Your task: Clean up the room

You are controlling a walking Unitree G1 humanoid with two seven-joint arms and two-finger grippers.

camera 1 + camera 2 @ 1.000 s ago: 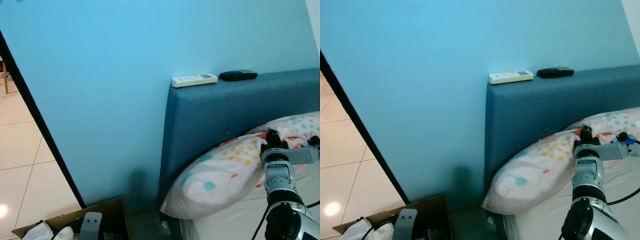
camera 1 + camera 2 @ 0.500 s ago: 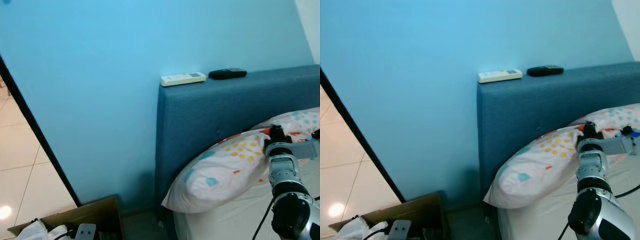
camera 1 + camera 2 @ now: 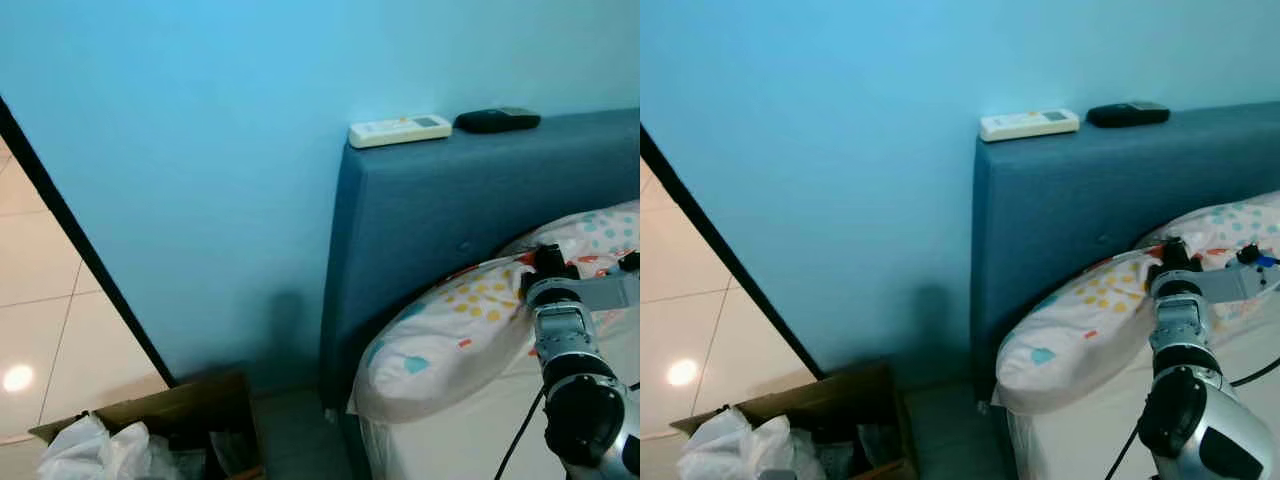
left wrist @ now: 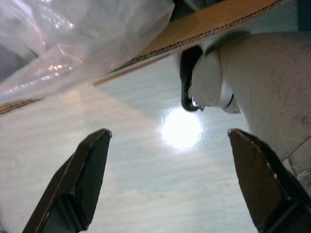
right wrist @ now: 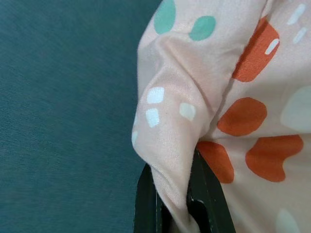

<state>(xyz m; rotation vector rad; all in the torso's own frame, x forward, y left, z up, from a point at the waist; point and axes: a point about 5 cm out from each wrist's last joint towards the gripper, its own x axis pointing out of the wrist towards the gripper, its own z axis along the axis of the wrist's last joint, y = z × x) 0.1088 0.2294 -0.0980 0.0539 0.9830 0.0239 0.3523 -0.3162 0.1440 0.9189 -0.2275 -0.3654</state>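
Observation:
A cream pillow [image 3: 450,340] with coloured dots leans on the blue headboard [image 3: 450,190] at the bed's left edge. My right gripper [image 3: 546,266] reaches up to its upper side. In the right wrist view the right gripper [image 5: 182,201] is shut on a fold of the pillow's fabric [image 5: 170,131], with the headboard [image 5: 63,111] just behind. A second dotted pillow [image 3: 600,235] lies behind the first. My left gripper [image 4: 170,194] hangs open low over the pale floor, beside the edge of a cardboard box [image 4: 204,29] and a clear plastic bag [image 4: 73,39].
A white remote [image 3: 400,130] and a black object [image 3: 497,120] lie on top of the headboard. A cardboard box [image 3: 190,410] with white plastic bags [image 3: 95,450] stands on the floor by the blue wall. A dark door frame [image 3: 80,260] borders the tiled floor [image 3: 40,300].
The camera has swung and tilted, so the whole scene has shifted. My right gripper keeps its hold on the pillow. The grey part of my left arm has dropped below the picture's lower edge.

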